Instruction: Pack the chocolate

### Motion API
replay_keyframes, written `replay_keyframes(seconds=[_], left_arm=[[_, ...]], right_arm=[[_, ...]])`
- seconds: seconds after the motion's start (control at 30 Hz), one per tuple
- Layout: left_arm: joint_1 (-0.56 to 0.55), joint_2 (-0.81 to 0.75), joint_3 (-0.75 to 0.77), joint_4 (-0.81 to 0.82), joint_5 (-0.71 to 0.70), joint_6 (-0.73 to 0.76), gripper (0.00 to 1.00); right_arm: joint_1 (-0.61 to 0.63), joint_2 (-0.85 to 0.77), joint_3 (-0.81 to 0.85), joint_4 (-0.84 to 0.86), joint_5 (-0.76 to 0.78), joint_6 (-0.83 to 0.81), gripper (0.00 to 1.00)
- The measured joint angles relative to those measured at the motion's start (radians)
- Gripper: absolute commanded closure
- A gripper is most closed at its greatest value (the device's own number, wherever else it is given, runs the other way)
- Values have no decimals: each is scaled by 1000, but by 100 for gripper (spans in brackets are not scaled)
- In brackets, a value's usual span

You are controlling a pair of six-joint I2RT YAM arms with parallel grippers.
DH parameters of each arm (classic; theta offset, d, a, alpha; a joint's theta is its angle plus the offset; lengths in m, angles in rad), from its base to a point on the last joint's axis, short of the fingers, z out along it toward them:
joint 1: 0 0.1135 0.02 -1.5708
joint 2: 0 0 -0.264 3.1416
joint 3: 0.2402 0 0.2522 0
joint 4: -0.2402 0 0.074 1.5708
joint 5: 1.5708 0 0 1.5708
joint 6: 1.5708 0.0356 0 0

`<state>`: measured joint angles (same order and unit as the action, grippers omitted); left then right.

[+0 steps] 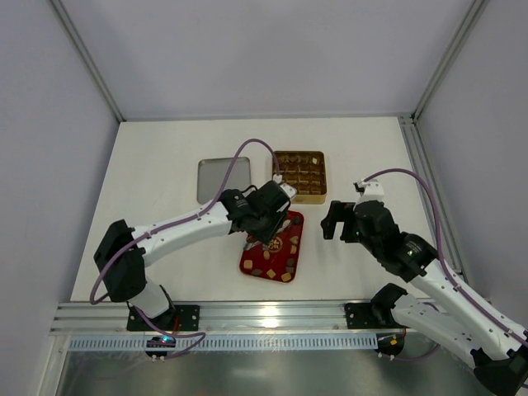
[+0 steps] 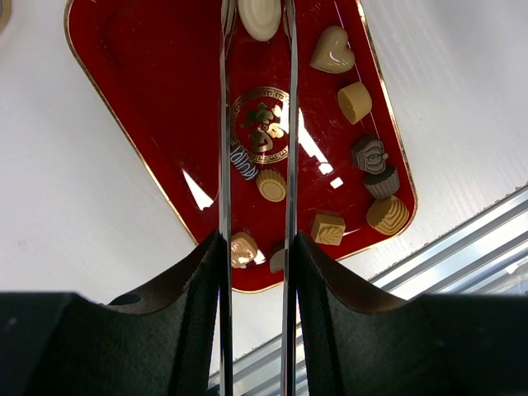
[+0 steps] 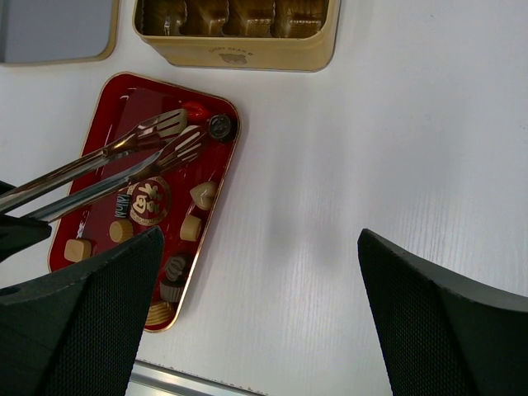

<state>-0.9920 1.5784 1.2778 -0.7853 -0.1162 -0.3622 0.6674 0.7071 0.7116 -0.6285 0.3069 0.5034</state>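
Observation:
My left gripper is shut on a pair of metal tongs, whose blades reach out over the red tray. A cream oval chocolate sits between the blades near their tips; I cannot tell whether it is pinched. Loose chocolate lies on the tray: a cream heart, a tan round, a dark crown and a tan leaf square. My right gripper stands open over bare table to the right of the tray, holding nothing.
The square gold tin with gridded compartments stands just beyond the tray. Its grey lid lies flat to the tin's left. An aluminium rail runs along the near table edge.

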Motion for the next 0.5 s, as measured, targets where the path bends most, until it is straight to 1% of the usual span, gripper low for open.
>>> replay_keyframes(seconds=[0.5], left_arm=[[-26,32,29,-24,-37,4,61]], right_arm=[[0,0,-3,0,0,0,0]])
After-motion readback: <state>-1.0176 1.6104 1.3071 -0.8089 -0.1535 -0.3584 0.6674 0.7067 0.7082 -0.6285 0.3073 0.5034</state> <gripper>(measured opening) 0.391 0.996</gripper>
